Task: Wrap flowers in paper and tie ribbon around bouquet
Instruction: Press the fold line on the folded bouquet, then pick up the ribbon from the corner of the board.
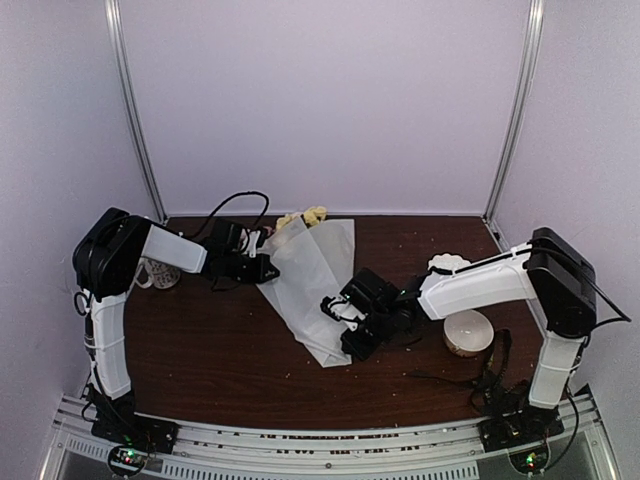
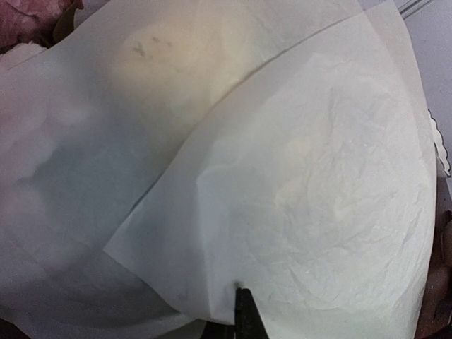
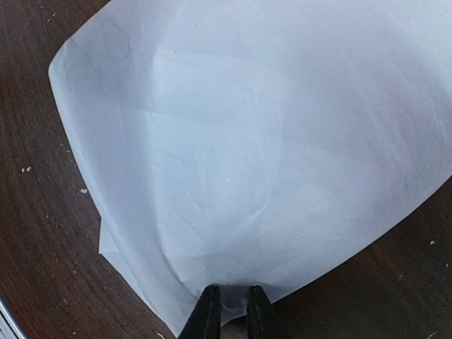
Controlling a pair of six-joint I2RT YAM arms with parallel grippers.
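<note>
The paper [image 1: 305, 280] lies folded over the flowers as a long cone, running diagonally across the table. Yellow blooms [image 1: 308, 214] poke out of its far, wide end. In the left wrist view a pink bloom [image 2: 28, 18] shows at the top left, and a yellow one glows through the paper [image 2: 318, 176]. My left gripper [image 1: 270, 268] [image 2: 244, 291] is shut on the edge of the paper's upper flap. My right gripper [image 1: 332, 308] [image 3: 233, 305] is at the paper's near, narrow part, jaws nearly together. I cannot make out the ribbon with certainty.
A cream bowl [image 1: 467, 332] stands right of the right gripper, with a white scalloped dish [image 1: 447, 263] behind the right arm. A patterned mug [image 1: 160, 272] sits under the left arm. Thin black strands [image 1: 445, 380] lie near the right arm's base.
</note>
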